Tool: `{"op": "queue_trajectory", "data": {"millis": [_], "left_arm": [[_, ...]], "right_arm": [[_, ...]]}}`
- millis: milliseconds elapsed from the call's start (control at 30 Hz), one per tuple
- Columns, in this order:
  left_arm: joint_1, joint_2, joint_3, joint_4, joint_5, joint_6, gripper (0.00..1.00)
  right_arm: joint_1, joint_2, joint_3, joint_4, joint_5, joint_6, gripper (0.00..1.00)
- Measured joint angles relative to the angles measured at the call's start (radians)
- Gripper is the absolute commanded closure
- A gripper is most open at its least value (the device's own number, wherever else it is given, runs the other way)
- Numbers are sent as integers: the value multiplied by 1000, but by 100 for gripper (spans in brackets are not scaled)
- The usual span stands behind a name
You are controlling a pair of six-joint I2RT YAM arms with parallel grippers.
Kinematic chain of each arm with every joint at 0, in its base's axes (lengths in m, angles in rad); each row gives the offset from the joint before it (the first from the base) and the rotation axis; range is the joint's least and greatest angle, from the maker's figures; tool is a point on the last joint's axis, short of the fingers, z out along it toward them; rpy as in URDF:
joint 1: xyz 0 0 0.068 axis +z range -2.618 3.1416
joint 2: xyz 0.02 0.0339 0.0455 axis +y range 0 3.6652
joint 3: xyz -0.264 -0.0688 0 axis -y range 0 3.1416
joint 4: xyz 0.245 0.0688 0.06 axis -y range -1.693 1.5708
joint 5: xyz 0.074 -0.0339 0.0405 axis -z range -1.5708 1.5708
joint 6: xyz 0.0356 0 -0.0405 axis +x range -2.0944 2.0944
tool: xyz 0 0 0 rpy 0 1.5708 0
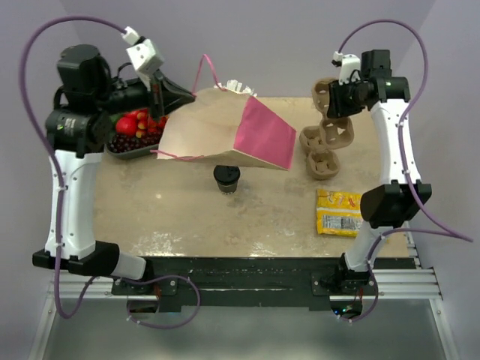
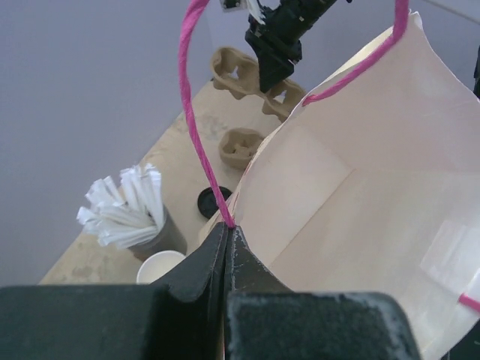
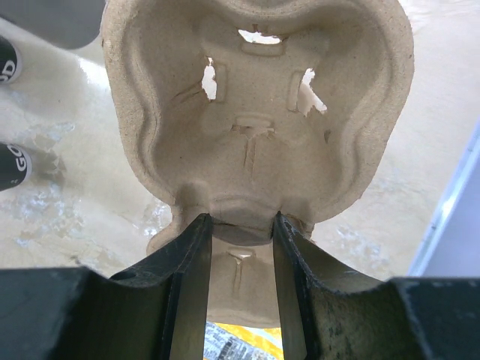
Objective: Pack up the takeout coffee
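The takeout coffee [image 1: 226, 178], a dark cup with a black lid, stands on the table in front of the paper bag [image 1: 217, 129]; only its lid [image 2: 209, 201] shows in the left wrist view. The kraft bag with a pink side is tilted, mouth toward the left. My left gripper [image 1: 160, 96] is shut on the bag's rim [image 2: 227, 229] at the pink handle [image 2: 196, 112], and the bag's inside [image 2: 360, 187] is in view. My right gripper [image 1: 339, 88] is shut on a pulp cup carrier [image 1: 328, 135], its fingers [image 3: 187, 262] clasping the carrier's middle ridge [image 3: 255, 112].
A black tray of red fruit [image 1: 133, 135] lies at the back left under the left arm. A yellow snack packet [image 1: 338, 211] lies at the front right. A grey holder of white straws [image 2: 127, 214] and a white-rimmed cup [image 2: 159, 265] stand behind the bag.
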Motion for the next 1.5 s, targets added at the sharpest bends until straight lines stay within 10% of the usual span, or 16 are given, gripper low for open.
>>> {"op": "queue_trajectory", "data": {"millis": [467,833,1500], "left_arm": [[-369,172,-41,168,-252,34,100],[-550,144,-354,231,-531,142,100],[-576,215,-389,294,-654,72,100]], "right_arm": [[-106,-193,-11,7,44,2,100],[-105,-286,-21,41,14,24,100],[-105,-908,-338,212,-491,-188,100]]}}
